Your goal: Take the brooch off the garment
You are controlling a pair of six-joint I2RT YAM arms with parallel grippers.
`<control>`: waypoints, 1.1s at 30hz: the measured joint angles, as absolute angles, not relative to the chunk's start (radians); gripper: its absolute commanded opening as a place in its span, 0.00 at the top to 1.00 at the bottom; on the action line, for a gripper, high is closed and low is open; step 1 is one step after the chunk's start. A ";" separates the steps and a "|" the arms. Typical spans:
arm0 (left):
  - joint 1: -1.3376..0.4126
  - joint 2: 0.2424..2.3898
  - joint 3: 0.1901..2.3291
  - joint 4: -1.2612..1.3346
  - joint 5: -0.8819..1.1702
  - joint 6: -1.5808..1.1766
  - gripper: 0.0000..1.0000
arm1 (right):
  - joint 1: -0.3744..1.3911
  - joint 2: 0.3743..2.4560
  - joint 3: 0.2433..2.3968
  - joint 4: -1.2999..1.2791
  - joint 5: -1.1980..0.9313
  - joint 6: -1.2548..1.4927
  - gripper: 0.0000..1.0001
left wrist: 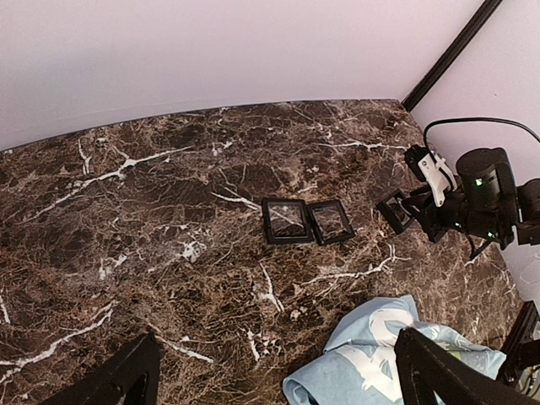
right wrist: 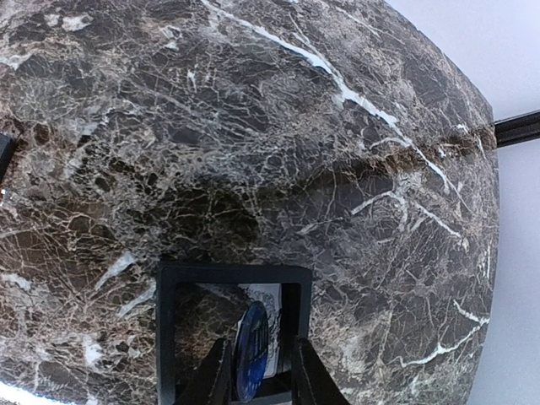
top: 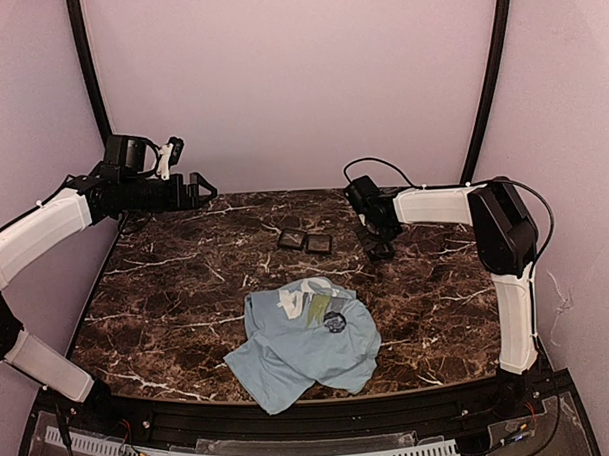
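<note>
At the upper left of the top view, the left arm's black two-finger gripper hangs above the far left edge of the dark brown marble table. Its fingers stand spread wide at the bottom corners of its own wrist view, with nothing between them.

Near the middle, toward the back, two small square black trays lie side by side, touching. Below them, in the lower centre, a crumpled light blue shirt with pale prints lies at the near edge of the table. A small round dark navy print with faint pale marks sits on the shirt's right part, well apart from both grippers.

Right of centre, the right arm's black gripper points down over a third square black tray. In its wrist view the fingers are pressed onto the brooch, a round blue disc with pale markings, held on edge just over the tray's inside. Whether the disc touches the tray cannot be told.
</note>
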State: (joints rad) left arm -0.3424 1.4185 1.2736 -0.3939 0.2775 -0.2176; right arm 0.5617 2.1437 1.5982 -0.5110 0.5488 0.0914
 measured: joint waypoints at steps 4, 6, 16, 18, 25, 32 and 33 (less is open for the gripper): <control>-0.342 1.419 1.274 -0.394 0.282 -0.218 0.01 | 0.562 2.144 1.598 -0.518 0.537 0.093 0.71; -0.342 1.419 1.274 -0.394 0.285 -0.218 0.01 | 0.562 2.144 1.598 -0.520 0.527 0.098 0.68; -0.342 1.419 1.274 -0.394 0.294 -0.218 0.01 | 0.562 2.141 1.597 -0.522 0.477 0.113 0.58; -0.342 1.419 1.274 -0.394 0.295 -0.218 0.01 | 0.562 2.137 1.597 -0.521 0.467 0.114 0.57; -0.342 1.419 1.274 -0.394 0.293 -0.218 0.01 | 0.562 2.082 1.562 -0.514 0.439 0.123 0.56; -0.342 1.419 1.260 -0.383 0.316 -0.212 0.05 | 0.559 1.900 1.458 -0.471 0.350 0.143 0.56; -0.342 1.419 1.255 -0.381 0.329 -0.212 0.05 | 0.558 1.854 1.433 -0.461 0.323 0.144 0.56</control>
